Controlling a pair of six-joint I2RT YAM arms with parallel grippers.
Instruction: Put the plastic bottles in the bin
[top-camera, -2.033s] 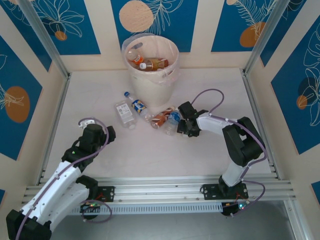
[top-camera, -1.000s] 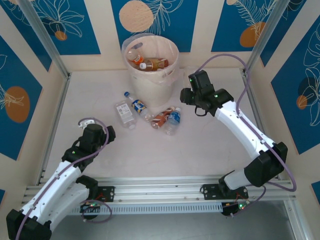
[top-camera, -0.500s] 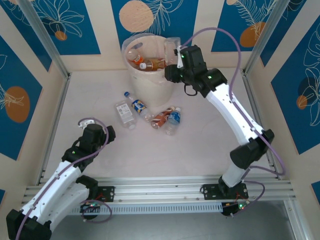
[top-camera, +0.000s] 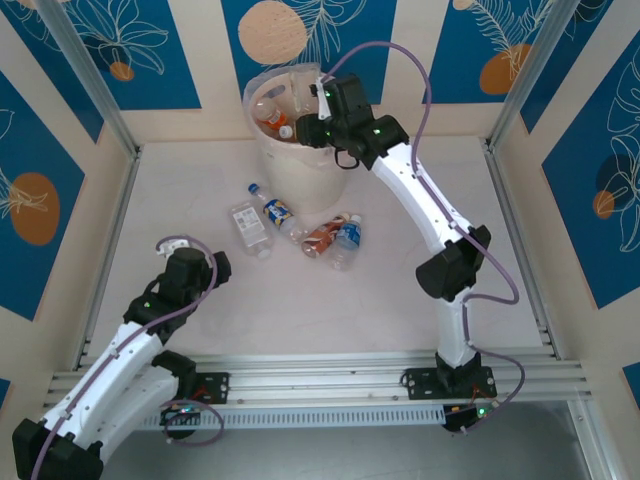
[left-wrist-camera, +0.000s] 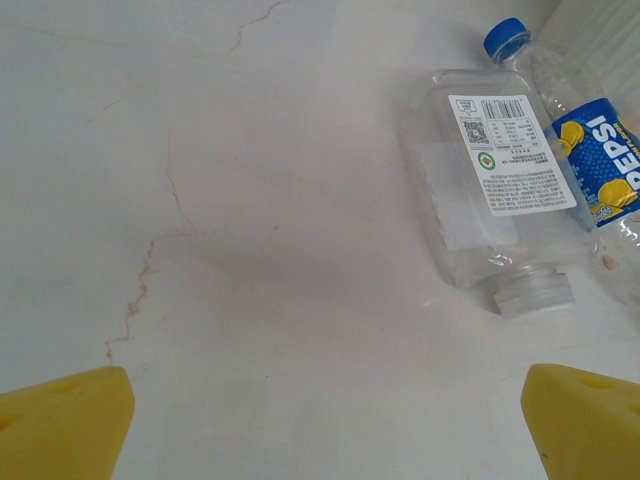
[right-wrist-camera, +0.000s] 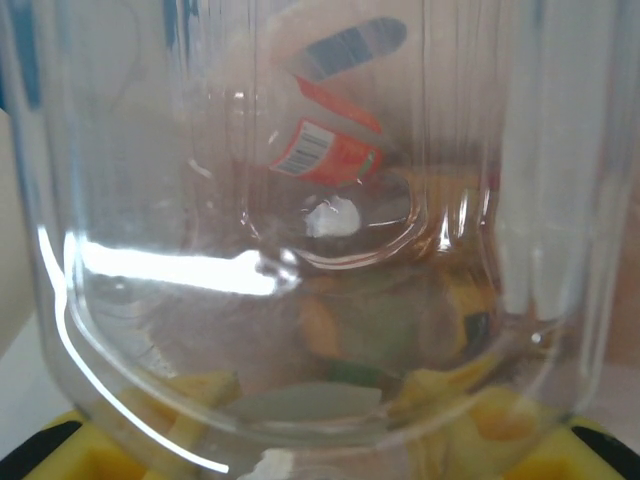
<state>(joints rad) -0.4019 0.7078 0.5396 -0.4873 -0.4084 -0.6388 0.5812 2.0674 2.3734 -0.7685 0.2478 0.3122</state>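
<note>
Right hand clamped on clear bottle over bin mouth, left hand jaws wide, empty, four bottles on tabletop at bin's 6 o'clock

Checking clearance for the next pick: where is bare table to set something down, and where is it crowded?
Bare: table between the left wall and the four fallen bottles, and the near strip between them and the base rail. Crowded: right in front of the bin, where those bottles lie.
</note>
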